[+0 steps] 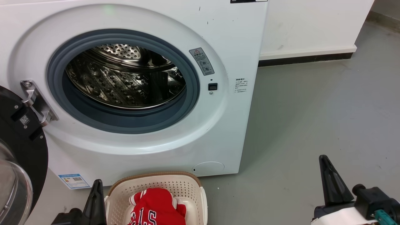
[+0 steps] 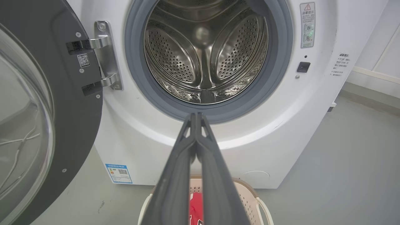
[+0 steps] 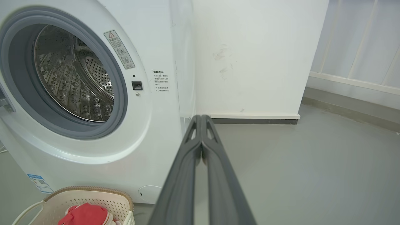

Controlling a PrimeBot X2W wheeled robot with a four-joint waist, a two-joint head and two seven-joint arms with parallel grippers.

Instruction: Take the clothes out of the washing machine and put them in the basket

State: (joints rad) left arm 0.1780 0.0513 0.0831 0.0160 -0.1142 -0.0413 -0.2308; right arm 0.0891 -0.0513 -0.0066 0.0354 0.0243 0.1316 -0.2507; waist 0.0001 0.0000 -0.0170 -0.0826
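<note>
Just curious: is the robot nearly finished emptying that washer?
Looks nearly done. The drum shows bare steel, and red clothes lie in the basket. Nothing in hand: left fingers and right fingers are shut, empty. Left, if anything: checking the drum's hidden near edge.

Soft, even indoor light fills all three views: bright, with no hard-edged shadows. The washing machine (image 1: pixel 237 47) throws only a faint dim patch on the floor (image 1: pixel 268 131) beside it. The steel drum (image 1: pixel 125 84) sparkles with small glints, and the door glass (image 2: pixel 22 125) carries pale reflections. Both wrist views bow straight lines near their edges — the jaws close to the lens look soft.
</note>
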